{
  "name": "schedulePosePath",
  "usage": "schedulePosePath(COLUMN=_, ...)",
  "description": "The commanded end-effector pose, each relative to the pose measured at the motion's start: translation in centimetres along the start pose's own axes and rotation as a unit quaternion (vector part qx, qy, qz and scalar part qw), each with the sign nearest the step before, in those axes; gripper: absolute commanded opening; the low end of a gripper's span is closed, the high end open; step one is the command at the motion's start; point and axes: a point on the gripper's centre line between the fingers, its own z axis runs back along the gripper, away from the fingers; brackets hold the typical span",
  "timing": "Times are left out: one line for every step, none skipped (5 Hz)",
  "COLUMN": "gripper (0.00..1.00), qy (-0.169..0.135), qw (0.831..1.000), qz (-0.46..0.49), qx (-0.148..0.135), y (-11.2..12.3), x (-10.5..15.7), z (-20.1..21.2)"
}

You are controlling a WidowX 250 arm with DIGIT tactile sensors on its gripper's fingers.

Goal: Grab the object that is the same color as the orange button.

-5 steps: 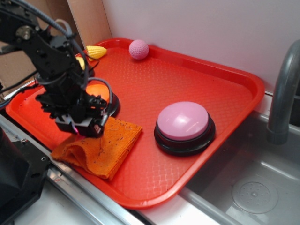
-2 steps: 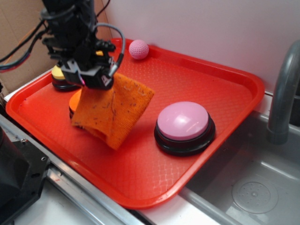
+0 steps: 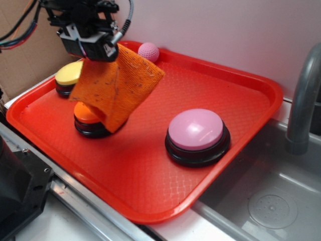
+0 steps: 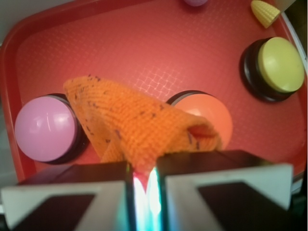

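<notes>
White wall stands behind a red tray (image 3: 241, 105) that sits on the bench beside a steel sink (image 3: 261, 206).

Hanging in the air over the left part of the tray is the orange rag (image 3: 116, 85). Its top edge is pinched in the fingers (image 3: 95, 48), which are closed nearly flat on the fabric; the wrist view shows only a thin slit between them with cloth squeezed into it. From that pinch the rag drapes straight down, so its long axis is close to vertical, with the free corner dangling lowest. It looks clear of the tray floor.

Directly beneath the rag sits the orange button (image 3: 89, 116), its dome partly hidden by the hanging cloth; whether the cloth's tip brushes the dome cannot be told. The wrist view puts the button just behind the fold. Since the rag lies right below the fingers and is held only along one edge, I judge the grab is essentially made, and any further lift should go straight up so the cloth does not drag across the button.

Farther out, a yellow button (image 3: 69, 75) stands near the tray's left rim, a pink button (image 3: 196, 131) sits well apart to the right, and a pink ball (image 3: 148, 51) rests by the back rim.
</notes>
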Motion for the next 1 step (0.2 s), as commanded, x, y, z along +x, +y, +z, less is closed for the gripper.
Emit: schedulePosePath(gripper=0.0, qy=-0.038, qw=0.999, qz=-0.014, qx=0.012, y=0.62, x=0.73, z=2.65)
